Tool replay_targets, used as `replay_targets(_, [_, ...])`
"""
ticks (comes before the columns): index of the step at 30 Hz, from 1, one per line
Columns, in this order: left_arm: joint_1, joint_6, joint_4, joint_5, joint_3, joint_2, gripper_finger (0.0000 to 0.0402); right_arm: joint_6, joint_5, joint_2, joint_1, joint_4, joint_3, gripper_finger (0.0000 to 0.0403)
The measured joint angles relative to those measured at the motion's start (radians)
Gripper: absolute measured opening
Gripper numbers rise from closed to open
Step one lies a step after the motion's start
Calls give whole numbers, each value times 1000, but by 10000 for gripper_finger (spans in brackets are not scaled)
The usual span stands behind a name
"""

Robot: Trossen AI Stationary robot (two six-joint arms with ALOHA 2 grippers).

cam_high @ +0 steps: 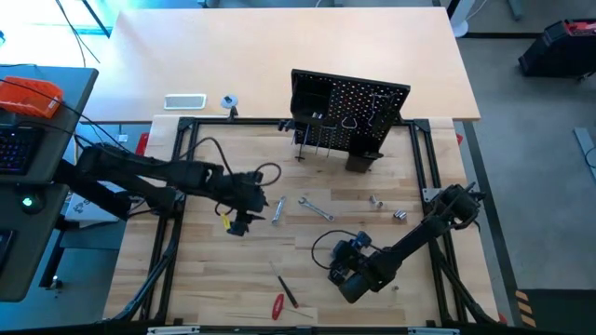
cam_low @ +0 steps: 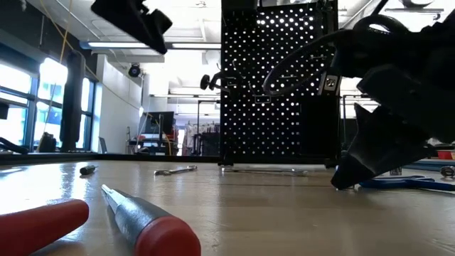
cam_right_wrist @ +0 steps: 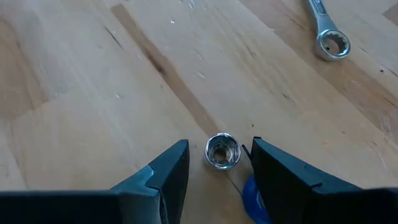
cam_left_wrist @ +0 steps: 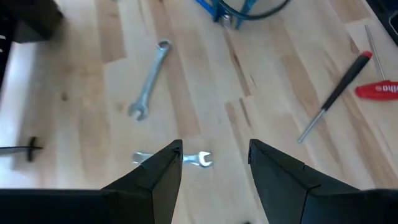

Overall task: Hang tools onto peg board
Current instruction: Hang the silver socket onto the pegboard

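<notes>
L tool (cam_left_wrist: 214, 163): jaws wide, holding nothing, above small wrench (cam_left_wrist: 199, 159) on desk (cam_high: 223, 279).
R tool (cam_right_wrist: 221, 168): jaws wide, socket (cam_right_wrist: 222, 151) between tips.
Peg board (cam_high: 358, 112): upright, well beyond both.

table (cam_high: 279, 56) seen, pale wood | white device (cam_high: 184, 101) laid flat (near far edge) | orange object (cam_high: 30, 96) at left

1. The peg board (cam_high: 349, 119) is standing upright along the table's (cam_high: 214, 288) far edge, blocking passage there.
2. Two wrenches (cam_high: 316, 207) are lying mid-table between the arms.
3. Bare wood is lying open toward the near left corner.
4. A red-handled screwdriver (cam_high: 277, 305) is occupying the near edge.
</notes>
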Motion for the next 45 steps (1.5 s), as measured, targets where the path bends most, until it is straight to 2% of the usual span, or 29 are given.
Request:
replay_targets(6, [-31, -27, 52, -1, -71, -3, 176, -28, -25, -2, -17, 10, -2, 155])
replay_targets(13, [-37, -28, 129, -2, -117, -23, 176, -74, -32, -2, -30, 33, -1, 57])
replay_targets(22, [-44, -28, 129, -7, -118, -24, 176, -104, -49, -26, -43, 40, -1, 53])
replay_targets(25, [-46, -28, 130, -7, -118, -23, 176, -154, -17, -70, -51, 30, 20, 53])
replay_targets(29, [-48, -34, 203, -5, -147, -17, 176, -305, 57, -149, -78, 21, 81, 53])
replay_targets(36, [-49, -108, 511, 46, -341, -15, 176, -716, 214, -327, -182, -53, 255, 53])
replay_targets(42, [-48, -171, 642, 41, -442, -15, 176, -1142, 232, -412, -346, -25, 470, 53])
replay_targets(45, [-48, -197, 672, 39, -470, -15, 176, -1310, 175, -413, -439, -9, 587, 53])
